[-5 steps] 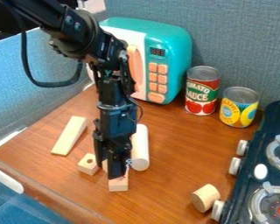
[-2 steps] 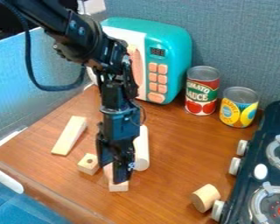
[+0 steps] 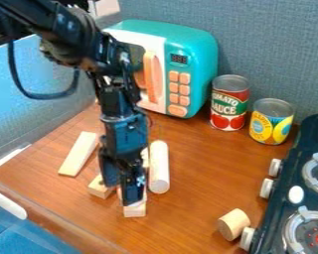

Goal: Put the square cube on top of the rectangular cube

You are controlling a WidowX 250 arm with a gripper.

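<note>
"Pale wooden square cube with a hole [image 3: 97,188]: where?"
"On the brown wooden surface [image 3: 195,203], just beside the black gripper [image 3: 120,193]; parted or together, I can't tell."
"Handling?"
"Likely light, stiff; pinch opposite flat sides."

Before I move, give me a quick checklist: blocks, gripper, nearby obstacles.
1. Holed block stacked on the pale block: not ok, it sits on the table.
2. Pale block's top in clear view: not ok, the gripper covers part.
3. Gripper empty or loaded: cannot tell.
4. Long cylinder clear of the pale block: cannot tell, the gripper hides part of that side.
5. Tomato can and yellow-labelled can upright, away from the gripper: ok.
</note>
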